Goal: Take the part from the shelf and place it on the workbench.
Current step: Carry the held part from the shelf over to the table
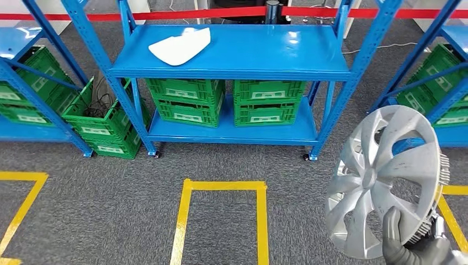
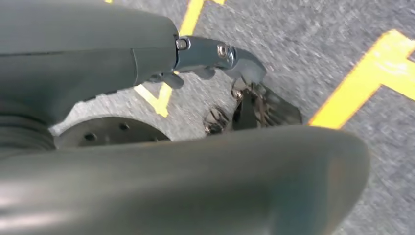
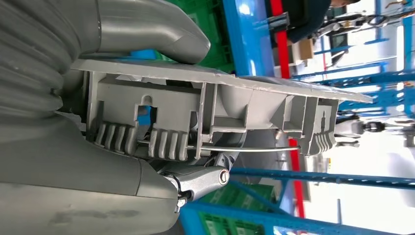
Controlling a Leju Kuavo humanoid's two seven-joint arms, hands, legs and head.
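We've got the silver hubcap (image 1: 386, 179) clamped at its lower rim in our right hand (image 1: 411, 243), held upright w/ the blue shelf (image 1: 232, 55) well ahead. White panel (image 1: 181, 46) on its top deck, green crates (image 1: 226, 102) below. Open grey carpet w/ yellow floor lines (image 1: 223, 215) btwn. Left hand (image 2: 210, 54): fingers are apart.

Left hand (image 2: 147, 122) hangs over grey carpet (image 2: 303, 54), fingers (image 2: 244, 61) apart, holding nothing; yellow floor tape (image 2: 372, 78) beside.
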